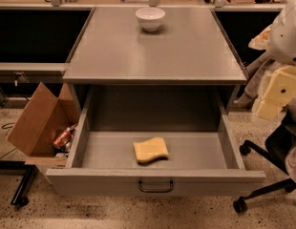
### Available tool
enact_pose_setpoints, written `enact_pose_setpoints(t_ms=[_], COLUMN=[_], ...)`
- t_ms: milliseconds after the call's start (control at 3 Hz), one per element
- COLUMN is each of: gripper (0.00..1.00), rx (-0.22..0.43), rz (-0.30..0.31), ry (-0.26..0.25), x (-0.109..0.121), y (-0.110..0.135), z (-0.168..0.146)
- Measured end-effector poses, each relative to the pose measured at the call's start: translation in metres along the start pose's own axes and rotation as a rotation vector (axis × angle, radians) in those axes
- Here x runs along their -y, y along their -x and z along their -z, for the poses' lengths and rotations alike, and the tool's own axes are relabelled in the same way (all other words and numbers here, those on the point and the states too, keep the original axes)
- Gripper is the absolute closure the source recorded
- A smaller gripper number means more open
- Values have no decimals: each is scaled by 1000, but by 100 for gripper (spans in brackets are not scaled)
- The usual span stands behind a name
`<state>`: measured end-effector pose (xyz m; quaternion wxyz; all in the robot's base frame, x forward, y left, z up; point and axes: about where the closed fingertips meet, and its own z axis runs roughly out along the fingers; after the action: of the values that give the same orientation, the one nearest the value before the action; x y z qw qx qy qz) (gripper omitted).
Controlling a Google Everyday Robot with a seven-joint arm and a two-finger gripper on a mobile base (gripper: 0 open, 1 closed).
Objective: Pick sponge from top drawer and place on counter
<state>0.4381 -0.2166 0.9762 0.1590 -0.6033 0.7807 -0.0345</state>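
One sponge (151, 150) lies flat in the open top drawer (100, 180), near its front panel; the gripper (275, 98) hangs well apart to the right, holding nothing, its width impossible to tell.

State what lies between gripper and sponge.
Camera view: only the top drawer's right wall and bare floor separate the gripper, at frame right, from the sponge.

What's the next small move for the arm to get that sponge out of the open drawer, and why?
Probably swing the gripper left and down until it hangs above the sponge. The top drawer already stands open, the sponge lies flat and alone on its floor, and the gripper is off to the right, outside the drawer.
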Motion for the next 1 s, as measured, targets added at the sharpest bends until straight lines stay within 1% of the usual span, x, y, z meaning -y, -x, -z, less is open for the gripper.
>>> enact_pose_setpoints(t_ms=[333,667,1000], gripper=[0,0,0], rx=[-2,50,116], rz=[5,50,84], ry=[-4,48,137], x=[1,3,-1], y=[2,22,46], z=[-3,-33,-82])
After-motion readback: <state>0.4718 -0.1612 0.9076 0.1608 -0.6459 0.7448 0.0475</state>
